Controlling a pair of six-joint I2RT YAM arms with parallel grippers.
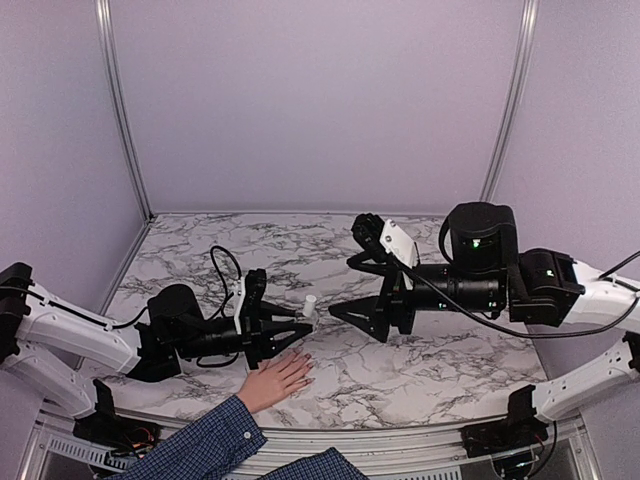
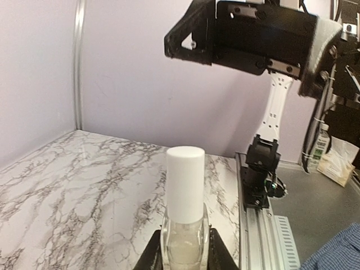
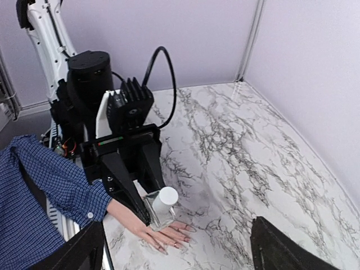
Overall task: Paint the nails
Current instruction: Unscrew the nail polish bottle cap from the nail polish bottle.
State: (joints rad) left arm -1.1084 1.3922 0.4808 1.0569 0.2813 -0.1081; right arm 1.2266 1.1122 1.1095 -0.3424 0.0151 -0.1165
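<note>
A clear glass nail polish bottle [image 1: 309,307] with a white cap stands upright between the fingers of my left gripper [image 1: 303,320], which is shut on its glass body [image 2: 185,236]. Just below it a light-skinned hand [image 1: 276,379] with a blue plaid sleeve lies flat on the marble table, fingers spread toward the right. The nails [image 3: 187,228] show as tiny pale tips, with the bottle [image 3: 160,207] hovering above the fingertips. My right gripper [image 1: 346,268] hangs open to the right of the bottle, above it, with nothing between its fingers [image 3: 79,250].
Purple walls with aluminium posts [image 1: 120,110] close in the marble table [image 1: 300,250] at the back and sides. The blue sleeve [image 1: 200,445] crosses the near edge between the arm bases. My right arm's base [image 2: 261,169] stands on the rail by that edge.
</note>
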